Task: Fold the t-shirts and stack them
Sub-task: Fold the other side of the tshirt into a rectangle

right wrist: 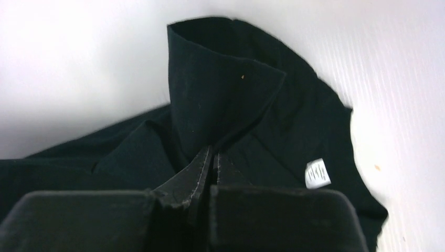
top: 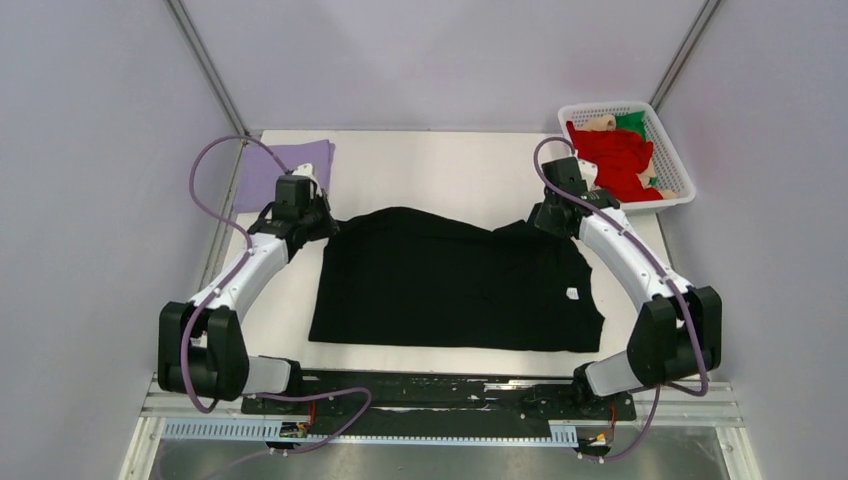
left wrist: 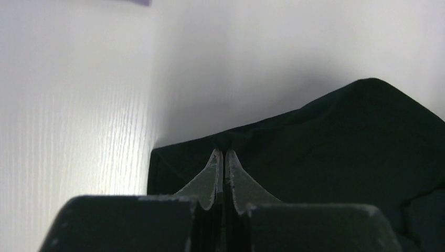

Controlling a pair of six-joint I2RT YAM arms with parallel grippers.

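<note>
A large black t-shirt lies spread on the white table. My left gripper is shut on the shirt's far left corner. In the left wrist view the closed fingertips meet at the edge of the black cloth. My right gripper is shut on the far right corner. In the right wrist view a fold of black cloth rises from the closed gripper. A folded lavender t-shirt lies at the back left.
A white lattice basket at the back right holds a red t-shirt, a green one and a beige one. A white label shows on the black shirt's right side. Metal frame posts stand at the back corners.
</note>
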